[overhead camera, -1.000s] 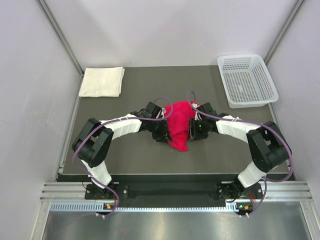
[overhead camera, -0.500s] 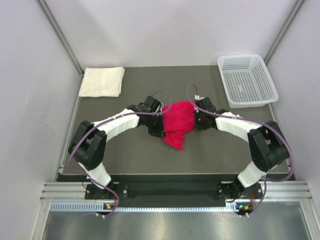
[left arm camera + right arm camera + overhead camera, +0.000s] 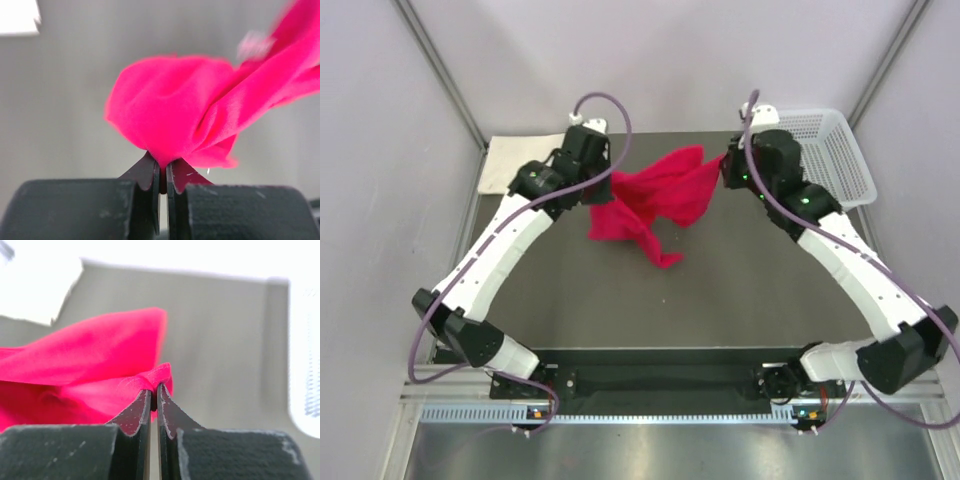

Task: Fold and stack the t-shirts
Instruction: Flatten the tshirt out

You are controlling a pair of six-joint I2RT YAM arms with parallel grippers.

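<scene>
The red t-shirt [image 3: 660,200] hangs bunched in the air above the middle of the table, stretched between both arms. My left gripper [image 3: 613,180] is shut on its left edge; the left wrist view shows red cloth [image 3: 175,115] pinched between the closed jaws of that gripper [image 3: 162,167]. On the shirt's right edge my right gripper [image 3: 723,172] is shut, and red fabric [image 3: 100,370] shows nipped at its tips [image 3: 154,390]. The cream-white t-shirt [image 3: 503,160] lies folded at the far left corner, partly hidden behind the left arm.
A white plastic mesh basket [image 3: 825,160] stands at the far right corner, just behind the right arm. The dark table [image 3: 620,300] shows bare under the hanging shirt. Grey walls close in on both sides and the back.
Both grippers closed on the red t-shirt while it lay on the table, then rose and moved apart toward the back, lifting and spreading the shirt in the air.
</scene>
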